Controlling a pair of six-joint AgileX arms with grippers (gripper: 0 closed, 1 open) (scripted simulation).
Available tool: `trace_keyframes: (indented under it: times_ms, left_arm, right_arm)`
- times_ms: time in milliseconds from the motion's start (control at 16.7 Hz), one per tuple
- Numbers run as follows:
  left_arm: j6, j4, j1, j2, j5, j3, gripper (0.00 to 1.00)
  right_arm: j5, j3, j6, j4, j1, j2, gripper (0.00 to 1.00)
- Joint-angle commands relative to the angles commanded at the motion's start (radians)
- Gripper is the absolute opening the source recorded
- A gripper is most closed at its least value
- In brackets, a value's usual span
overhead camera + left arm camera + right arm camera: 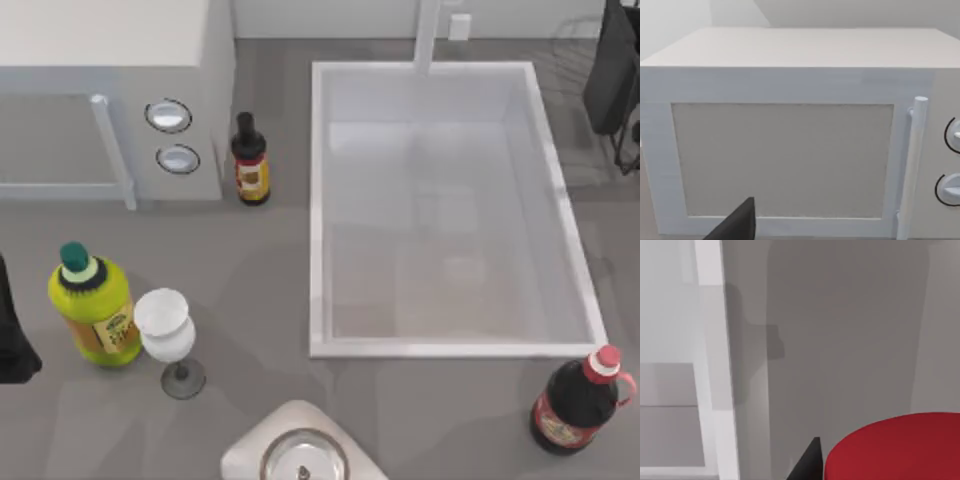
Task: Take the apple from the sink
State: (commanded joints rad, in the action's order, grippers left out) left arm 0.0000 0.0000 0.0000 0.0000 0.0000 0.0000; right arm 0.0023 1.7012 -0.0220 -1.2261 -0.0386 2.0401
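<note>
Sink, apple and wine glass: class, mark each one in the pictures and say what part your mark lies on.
sink (pixel 447 349), top view, on its white near rim.
apple (pixel 900 450), right wrist view, on its red rounded surface.
wine glass (pixel 165 325), top view, on its white bowl.

bottle labels blurred, no readable text
</note>
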Motion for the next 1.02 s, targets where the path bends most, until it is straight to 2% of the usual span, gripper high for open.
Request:
trace_keyframes:
  times_ms: [240, 540, 1020]
  left_arm:
    - [0.000, 0.000, 0.000, 0.000, 0.000, 0.000, 1.00]
    - [0.000, 0.000, 0.000, 0.000, 0.000, 0.000, 1.00]
    - [0.000, 0.000, 0.000, 0.000, 0.000, 0.000, 1.00]
  right_arm:
    - [0.000, -0.156, 0.001, 0.170, 0.000, 0.016, 0.00]
    - [0.000, -0.178, 0.001, 0.192, 0.000, 0.020, 0.00]
    - [0.000, -0.178, 0.001, 0.192, 0.000, 0.020, 0.60]
